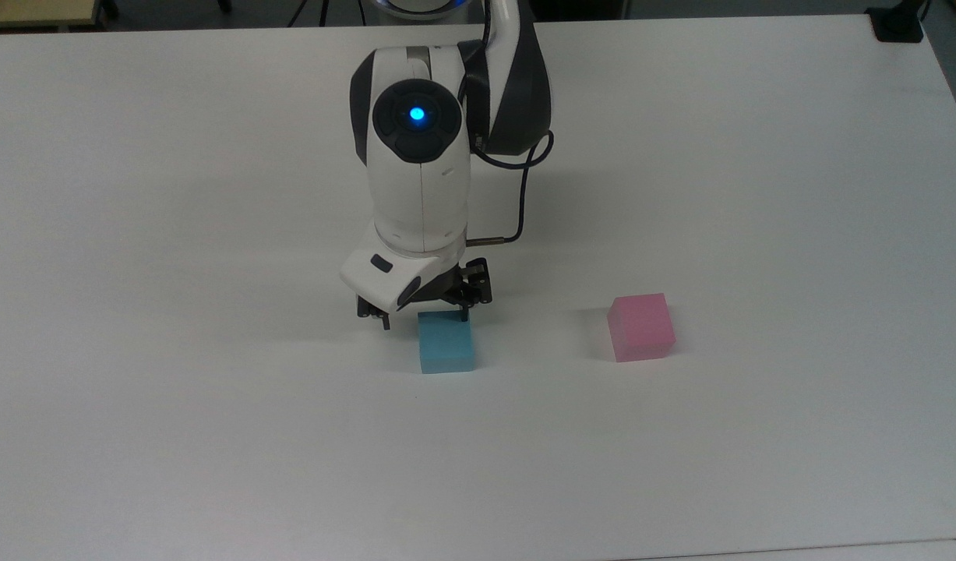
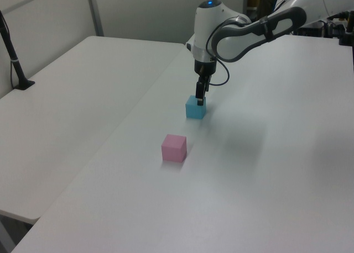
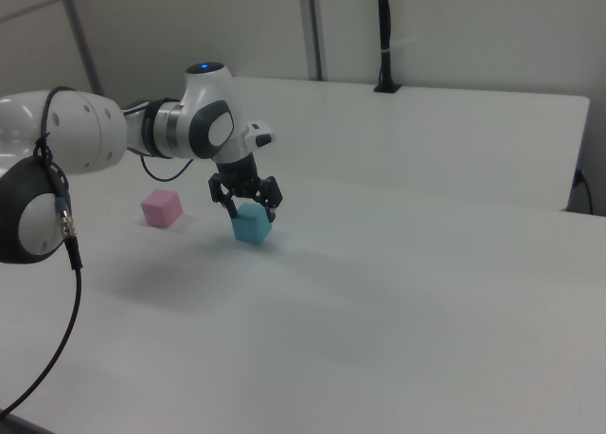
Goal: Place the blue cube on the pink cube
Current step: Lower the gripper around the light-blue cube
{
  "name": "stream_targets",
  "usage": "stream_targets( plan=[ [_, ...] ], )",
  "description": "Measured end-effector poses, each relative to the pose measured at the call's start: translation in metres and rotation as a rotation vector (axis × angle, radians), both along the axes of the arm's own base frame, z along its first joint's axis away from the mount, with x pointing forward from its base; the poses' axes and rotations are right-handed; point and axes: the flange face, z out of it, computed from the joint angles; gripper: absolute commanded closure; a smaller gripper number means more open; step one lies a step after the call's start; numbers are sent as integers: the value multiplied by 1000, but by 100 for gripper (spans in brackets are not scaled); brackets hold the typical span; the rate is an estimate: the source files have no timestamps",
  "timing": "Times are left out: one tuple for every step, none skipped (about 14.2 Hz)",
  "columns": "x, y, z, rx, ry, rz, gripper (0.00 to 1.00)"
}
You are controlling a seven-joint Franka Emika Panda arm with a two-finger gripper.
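White table (image 1: pixel 213 436): spread gripper (image 1: pixel 425 319) poised over blue cube (image 1: pixel 446 344).

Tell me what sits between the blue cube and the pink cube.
Nothing: in the top view only bare white table separates the blue cube from the pink cube. The left view shows the same gap.
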Motion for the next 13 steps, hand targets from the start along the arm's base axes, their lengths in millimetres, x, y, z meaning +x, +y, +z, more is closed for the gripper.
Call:
stream_targets(
  plan=[
    [2, 1, 1, 1, -6, 2, 0],
    [4, 1, 3, 1, -12, 3, 0],
    [5, 1, 5, 1, -16, 3, 0],
    [5, 1, 5, 1, -17, 3, 0],
    [6, 1, 5, 0, -16, 6, 0],
    [6, 1, 5, 0, -16, 10, 0],
    [7, 1, 5, 0, -23, 11, 0],
    [8, 1, 6, 1, -33, 13, 0],
    [8, 1, 5, 1, -36, 16, 0],
    [8, 1, 5, 1, -35, 18, 0],
    [8, 1, 5, 1, -35, 19, 0],
    [8, 1, 4, 1, -36, 20, 0],
    [9, 1, 3, 1, -35, 20, 0]
  ],
)
